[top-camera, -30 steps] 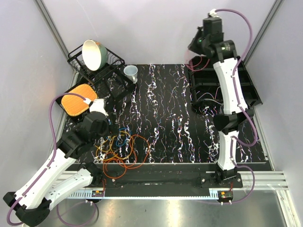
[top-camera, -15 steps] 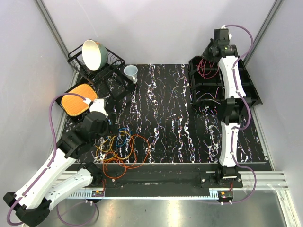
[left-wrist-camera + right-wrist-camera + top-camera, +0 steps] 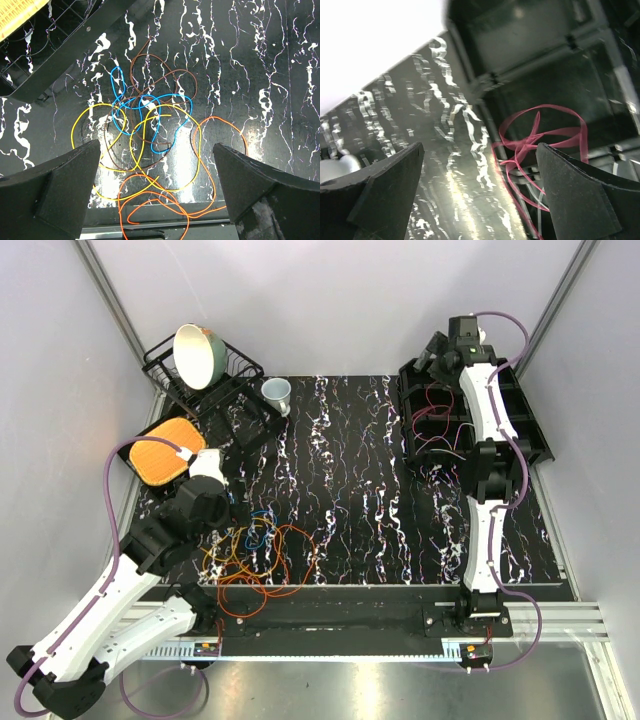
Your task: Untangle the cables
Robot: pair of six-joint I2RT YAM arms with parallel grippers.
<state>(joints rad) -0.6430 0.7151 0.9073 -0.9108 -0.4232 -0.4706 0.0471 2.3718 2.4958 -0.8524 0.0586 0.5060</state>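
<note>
A tangle of cables (image 3: 258,555) lies near the table's front left: orange (image 3: 220,150), yellow (image 3: 95,112), blue (image 3: 150,100) and brown (image 3: 160,70) loops crossing one another. My left gripper (image 3: 156,145) hovers open above this tangle, with nothing between its fingers. A red cable (image 3: 540,135) lies loosely looped in a compartment of the black bin (image 3: 530,430) at the back right. My right gripper (image 3: 480,146) is open over the bin's left edge, the red cable (image 3: 437,405) below it and free of the fingers. A whitish cable (image 3: 440,445) lies in a nearer compartment.
A black dish rack (image 3: 225,380) with a tilted bowl (image 3: 197,353) stands at the back left. A pale cup (image 3: 277,392) sits beside it. An orange waffle-textured pad (image 3: 165,450) rests on a dark tray at the left edge.
The right arm swung back over the bin and its jaws opened. The red cable that hung from it now lies in the bin. The left arm has not moved.
</note>
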